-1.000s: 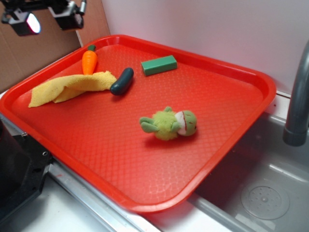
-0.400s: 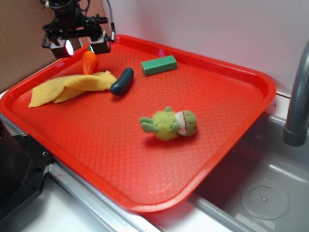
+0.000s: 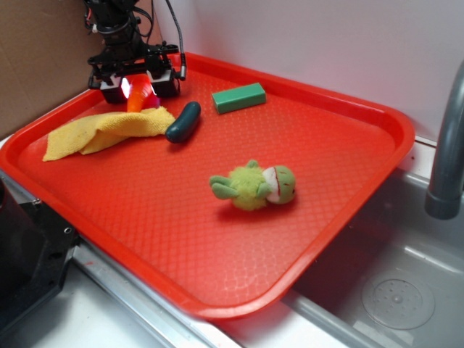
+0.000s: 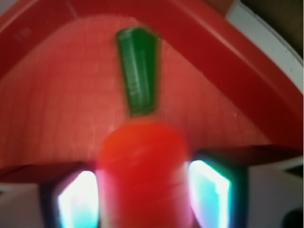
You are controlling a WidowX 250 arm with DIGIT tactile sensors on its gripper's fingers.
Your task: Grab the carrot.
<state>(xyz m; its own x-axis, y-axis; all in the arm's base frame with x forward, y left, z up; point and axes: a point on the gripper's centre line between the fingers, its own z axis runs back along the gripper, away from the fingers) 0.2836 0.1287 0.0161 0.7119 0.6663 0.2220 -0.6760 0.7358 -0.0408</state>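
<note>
Moved: gripper (image 3: 138,88) has come down from above the tray's far left corner onto the carrot (image 3: 136,98); nothing else on the tray has shifted.
Robot base: dark block at the near left edge, outside the tray (image 3: 377,145).
Plush (image 3: 254,185): green toy near the tray's middle, lying alone, well apart from everything else.
Cloth (image 3: 101,130): yellow, crumpled, along the left side; its far edge touches the carrot's lower end.
Cucumber (image 3: 183,122): dark green, just right of the cloth, near the carrot but apart from it.
Carrot: far left corner of the tray, between the 2 fingers; in the wrist view its orange body (image 4: 142,175) fills the gap, blurred, green stem pointing away toward the rim.
Gripper: jaws part open, 1 finger on each side of the carrot; whether they press it I cannot tell. Lit pads (image 4: 209,194) glow beside it.
Block (image 3: 238,97): green, rectangular, far side, right of the gripper.
Sink: grey basin and faucet pipe to the right of the tray.
</note>
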